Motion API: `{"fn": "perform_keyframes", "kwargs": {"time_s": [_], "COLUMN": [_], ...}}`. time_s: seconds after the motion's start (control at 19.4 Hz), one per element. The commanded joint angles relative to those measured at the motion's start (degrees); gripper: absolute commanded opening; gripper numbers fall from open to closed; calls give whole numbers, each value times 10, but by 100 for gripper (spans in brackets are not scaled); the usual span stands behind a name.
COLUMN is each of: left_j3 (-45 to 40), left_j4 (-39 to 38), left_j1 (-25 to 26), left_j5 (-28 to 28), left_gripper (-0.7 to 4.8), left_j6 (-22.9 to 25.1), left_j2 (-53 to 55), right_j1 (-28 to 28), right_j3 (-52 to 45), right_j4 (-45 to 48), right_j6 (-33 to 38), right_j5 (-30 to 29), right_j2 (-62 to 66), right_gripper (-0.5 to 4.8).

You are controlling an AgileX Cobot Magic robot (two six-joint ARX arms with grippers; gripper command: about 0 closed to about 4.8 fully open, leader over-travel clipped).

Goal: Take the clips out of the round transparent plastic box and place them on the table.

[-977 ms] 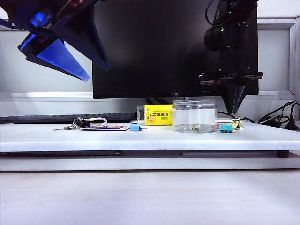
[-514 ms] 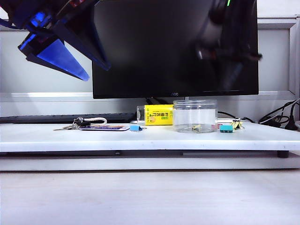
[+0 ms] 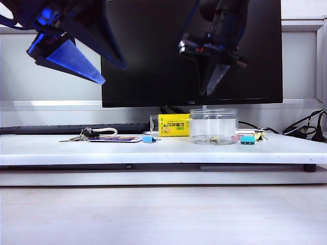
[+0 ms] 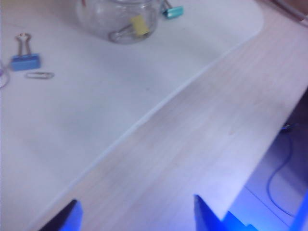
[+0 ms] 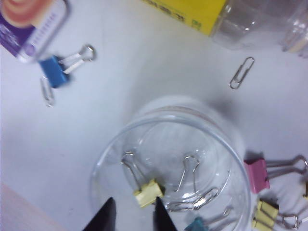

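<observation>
The round transparent plastic box (image 3: 213, 126) stands on the white table (image 3: 102, 153) in front of the monitor. One yellow clip (image 5: 148, 192) with wire handles lies on its floor, also seen as the yellow clip (image 4: 139, 25) in the left wrist view. More yellow clips (image 5: 266, 211) lie on the table beside the box. My right gripper (image 3: 213, 84) hangs above the box, and in its wrist view the right gripper (image 5: 134, 214) is open and empty over the rim. My left gripper (image 3: 110, 74) is raised at far left, and the left gripper (image 4: 136, 204) is wide open and empty.
A pink clip (image 5: 257, 175) and a teal clip (image 3: 248, 139) lie right of the box. A blue clip (image 5: 53, 71), loose paper clips (image 5: 242, 72), a yellow-labelled container (image 3: 172, 125), keys (image 3: 84, 135) and a card (image 3: 115, 138) lie to its left. A black monitor (image 3: 153, 51) stands behind.
My right gripper has risen from low beside the clips right of the box and swung left, now above the box. The left gripper has barely shifted.
</observation>
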Motion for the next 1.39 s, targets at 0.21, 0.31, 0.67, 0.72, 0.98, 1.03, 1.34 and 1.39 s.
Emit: {"fn": "perform_keyframes", "kwargs": {"time_s": [0.21,0.31,0.67,0.72,0.98,1.03,1.34,1.39], "left_j3": [3,3,2,2,2,2,2,2], "left_j4": [-13,-14,-25,-25,-23,-23,-23,-23], "left_j1": [-1,-1,-1,-1,-1,-1,-1,-1], "left_j5": [61,66,112,112,112,112,113,124], "left_gripper": [310,310,310,310,310,310,310,310], "left_j6": [2,3,15,15,16,16,15,15], "left_j2": [-1,-1,-1,-1,-1,-1,-1,-1], "right_j1": [0,0,-1,-1,-2,-2,-2,-2], "right_j3": [-43,-43,-43,-43,-45,-48,-145,-145], "right_j4": [1,1,1,1,1,1,8,17], "right_j6": [-96,-113,-166,-166,-166,-166,-174,-175], "right_j5": [-22,-39,-42,-24,-14,-14,-52,-66], "right_j2": [3,3,3,3,-23,-34,-109,-124], "right_gripper": [108,108,110,121,122,122,122,122]}}
